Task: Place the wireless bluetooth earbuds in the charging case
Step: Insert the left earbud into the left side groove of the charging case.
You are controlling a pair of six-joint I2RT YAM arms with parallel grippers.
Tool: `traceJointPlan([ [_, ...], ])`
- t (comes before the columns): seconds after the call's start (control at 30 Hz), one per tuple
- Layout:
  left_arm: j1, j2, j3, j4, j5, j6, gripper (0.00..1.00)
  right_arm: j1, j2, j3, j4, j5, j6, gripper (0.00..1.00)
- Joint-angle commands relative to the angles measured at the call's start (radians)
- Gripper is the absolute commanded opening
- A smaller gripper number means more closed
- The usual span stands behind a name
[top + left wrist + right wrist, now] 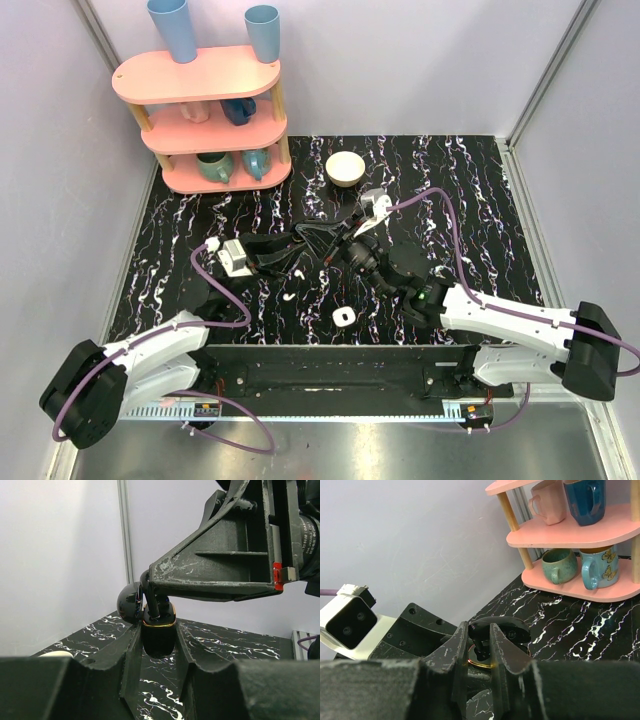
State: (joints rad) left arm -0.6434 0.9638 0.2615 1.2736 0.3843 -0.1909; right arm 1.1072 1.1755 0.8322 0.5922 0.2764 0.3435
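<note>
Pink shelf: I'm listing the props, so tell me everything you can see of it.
The pink shelf is a three-tier rack of rounded boards on pale wooden posts, standing upright at the table's far left corner. Two blue cups stand on top; four mugs sit on the lower tiers.

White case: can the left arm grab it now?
Probably not yet. The left gripper is shut on the black headphones, so it must let go first. The white case lies uncovered nearby.
</note>
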Motion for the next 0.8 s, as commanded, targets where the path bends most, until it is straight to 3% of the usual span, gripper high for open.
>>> traceJointPlan([
  [0.0,-0.007,-0.005,0.001,0.207,-0.018,0.010,0.00,0.010,0.012,-0.001,0.058,0.015,0.032,0.00],
  [0.33,-0.009,-0.016,-0.004,0.225,-0.047,0.016,0.00,0.013,0.030,-0.033,0.095,0.018,0.097,0.00],
  [0.77,-0.009,-0.036,-0.021,0.242,-0.084,0.033,0.00,0.011,0.021,-0.019,0.034,0.023,0.040,0.00],
])
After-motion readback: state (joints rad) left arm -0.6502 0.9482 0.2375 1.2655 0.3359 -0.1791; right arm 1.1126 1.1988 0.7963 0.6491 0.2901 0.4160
